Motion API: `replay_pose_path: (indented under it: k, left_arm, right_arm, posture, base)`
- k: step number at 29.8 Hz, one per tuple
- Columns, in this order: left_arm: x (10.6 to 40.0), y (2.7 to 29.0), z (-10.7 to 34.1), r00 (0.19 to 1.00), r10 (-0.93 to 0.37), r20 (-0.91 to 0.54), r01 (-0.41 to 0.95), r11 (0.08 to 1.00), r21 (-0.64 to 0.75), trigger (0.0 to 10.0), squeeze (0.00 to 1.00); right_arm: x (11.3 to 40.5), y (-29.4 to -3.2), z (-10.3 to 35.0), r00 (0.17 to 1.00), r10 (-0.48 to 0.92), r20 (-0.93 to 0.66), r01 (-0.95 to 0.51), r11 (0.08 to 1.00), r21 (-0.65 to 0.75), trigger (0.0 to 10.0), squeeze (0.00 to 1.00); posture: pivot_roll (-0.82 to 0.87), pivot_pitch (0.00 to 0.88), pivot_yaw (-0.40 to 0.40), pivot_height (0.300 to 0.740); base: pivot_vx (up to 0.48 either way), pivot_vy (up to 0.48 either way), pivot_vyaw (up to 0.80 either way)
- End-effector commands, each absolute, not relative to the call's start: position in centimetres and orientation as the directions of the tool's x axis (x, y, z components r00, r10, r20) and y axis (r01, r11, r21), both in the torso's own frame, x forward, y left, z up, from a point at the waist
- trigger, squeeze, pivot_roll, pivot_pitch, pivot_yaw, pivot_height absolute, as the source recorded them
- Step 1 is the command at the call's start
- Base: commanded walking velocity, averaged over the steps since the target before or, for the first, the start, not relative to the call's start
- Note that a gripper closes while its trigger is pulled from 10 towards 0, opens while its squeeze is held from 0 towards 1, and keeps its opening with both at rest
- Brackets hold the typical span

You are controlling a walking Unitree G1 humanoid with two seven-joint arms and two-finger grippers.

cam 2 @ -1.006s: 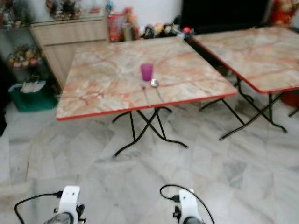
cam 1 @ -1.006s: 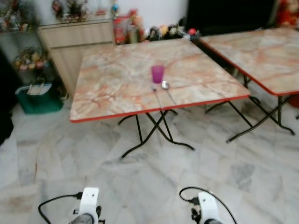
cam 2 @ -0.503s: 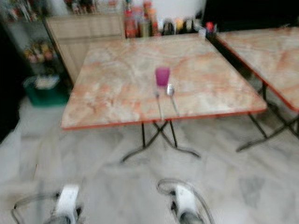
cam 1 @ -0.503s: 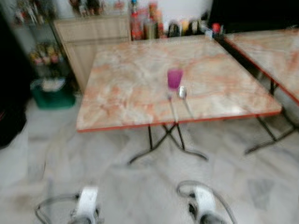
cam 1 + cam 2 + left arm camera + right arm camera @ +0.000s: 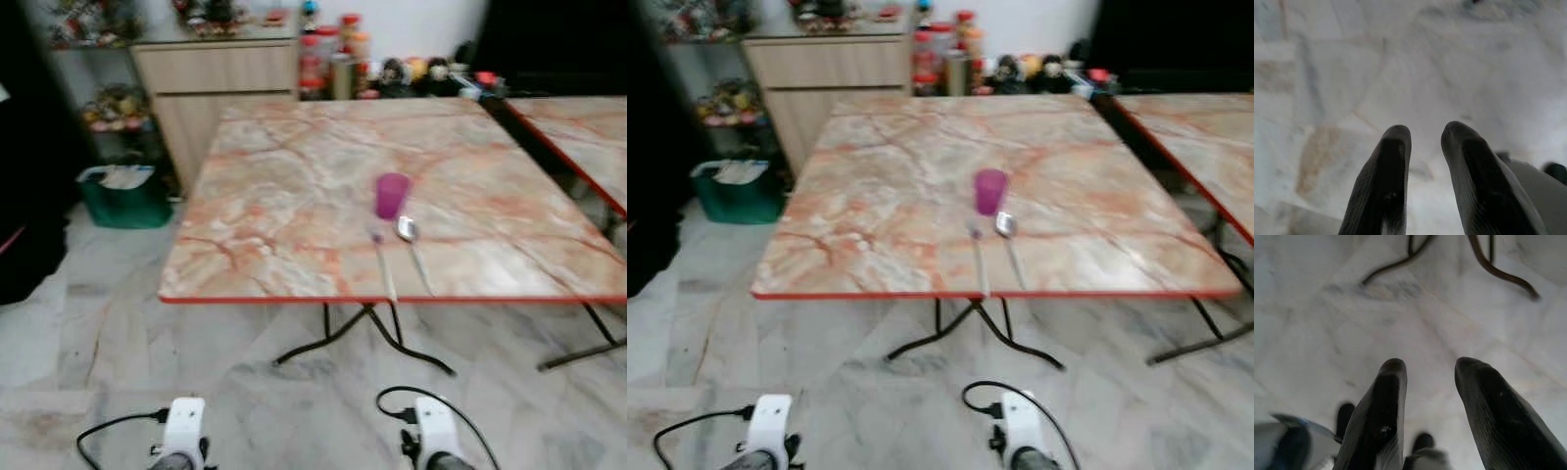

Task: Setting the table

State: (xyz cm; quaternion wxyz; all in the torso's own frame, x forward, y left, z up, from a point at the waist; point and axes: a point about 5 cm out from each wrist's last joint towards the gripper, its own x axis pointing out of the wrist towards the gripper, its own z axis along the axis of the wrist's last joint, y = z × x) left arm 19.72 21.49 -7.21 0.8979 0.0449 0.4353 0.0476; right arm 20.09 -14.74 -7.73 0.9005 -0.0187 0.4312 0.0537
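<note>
Left claw [image 5: 1422, 147] and right claw [image 5: 1427, 382] parted, empty, hanging low over floor. Purple cup [image 5: 392, 195], fork [image 5: 382, 262], spoon [image 5: 411, 245] laid near surface [image 5: 265, 206] near edge; no plate in view.

Home dining room: marble-top folding table [image 5: 294, 196], cluttered sideboard [image 5: 211, 73].

I see a pink-and-cream marbled surface [image 5: 294, 215] edged in red, a magenta cup [image 5: 391, 195], a silver spoon [image 5: 408, 231], grey-white marble floor [image 5: 118, 343], a green bin [image 5: 122, 196] and black pincer fingers [image 5: 1386, 186].
</note>
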Motion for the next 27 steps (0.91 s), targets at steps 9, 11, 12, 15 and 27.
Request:
replay_pose_path:
  k: [9, 11, 12, 15, 27]
  left_arm:
    - [20.1, 20.3, -7.2, 0.618, 0.099, -0.78, -0.033, 0.994, 0.1, 10.0, 0.0]
    - [20.1, 20.2, -7.3, 0.616, 0.098, -0.781, -0.03, 0.994, 0.101, 10.0, 0.0]
    - [20.1, 20.2, -7.3, 0.615, 0.098, -0.783, -0.029, 0.994, 0.102, 10.0, 0.0]
    - [20.0, 20.2, -7.4, 0.612, 0.098, -0.785, -0.028, 0.994, 0.102, 10.0, 0.0]
    - [18.7, 20.8, -7.9, 0.59, 0.115, -0.799, -0.01, 0.991, 0.134, 10.0, 0.0]
  right_arm:
    - [19.9, -17.2, -7.5, 0.671, 0.045, -0.74, -0.128, 0.99, -0.056, 10.0, 0.0]
    - [19.9, -17.2, -7.4, 0.686, 0.05, -0.726, -0.148, 0.986, -0.072, 10.0, 0.0]
    - [19.8, -17.2, -7.4, 0.691, 0.058, -0.721, -0.158, 0.985, -0.072, 10.0, 0.0]
    - [19.8, -17.5, -7.1, 0.727, 0.06, -0.684, -0.165, 0.982, -0.088, 10.0, 0.0]
    - [21.6, -19.2, -2.5, 0.952, 0.047, -0.303, -0.12, 0.967, -0.226, 10.0, 0.0]
  posture:
    - [0.0, 0.0, 0.014, 0.719]
    - [0.0, 0.0, 0.014, 0.719]
    - [0.0, 0.0, 0.014, 0.719]
    - [-0.01, 0.0, 0.016, 0.719]
    - [-0.02, 0.0, 0.02, 0.719]
  base:
    - [0.0, 0.0, 0.0]
    - [0.0, 0.0, 0.0]
    - [0.0, 0.0, 0.0]
    - [0.0, 0.0, 0.0]
    - [0.0, 0.0, 0.0]
